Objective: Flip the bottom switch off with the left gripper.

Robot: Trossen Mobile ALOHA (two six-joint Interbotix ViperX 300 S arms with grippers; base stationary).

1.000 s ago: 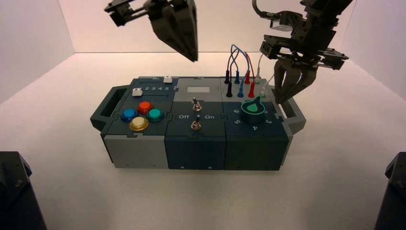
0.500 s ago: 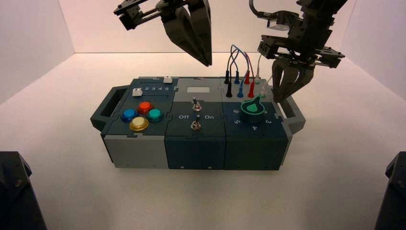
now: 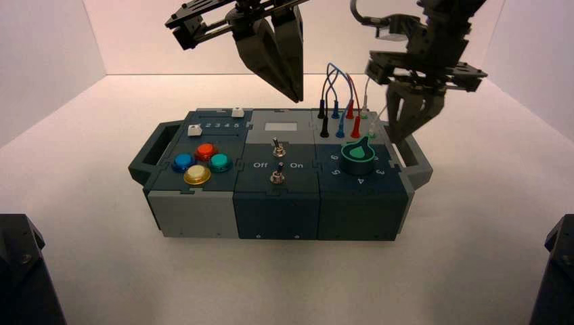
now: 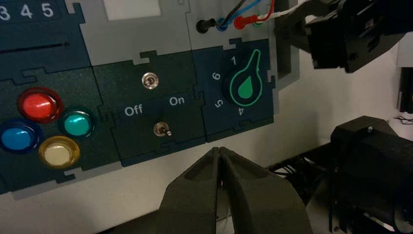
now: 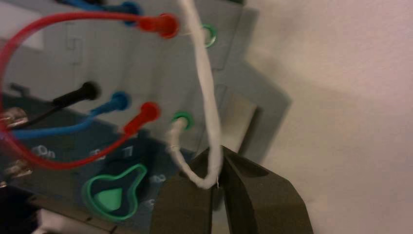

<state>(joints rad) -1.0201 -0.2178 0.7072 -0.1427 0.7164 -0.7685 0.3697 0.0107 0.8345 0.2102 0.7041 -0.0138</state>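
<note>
The bottom switch (image 3: pixel 277 177) sits at the near middle of the box (image 3: pixel 277 215), lever leaning to the On side; plugged wires (image 3: pixel 350 95) loop at the box's far right. The right gripper (image 3: pixel 394 139) waits by the right handle (image 3: pixel 421 162), fingers together. Beyond the switches, the left gripper (image 3: pixel 296 100) hangs, pointing down, fingers pressed together

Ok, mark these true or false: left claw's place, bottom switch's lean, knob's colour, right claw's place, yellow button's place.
1. The left claw touches the bottom switch. False: it hangs clear of it, over the box's far part.
2. The bottom switch leans toward On. True.
3. The knob is red-rimmed. False: its rim is green.
4. The right claw is by the box's right handle. True.
5. The yellow button is right of the knob. False: left.
</note>
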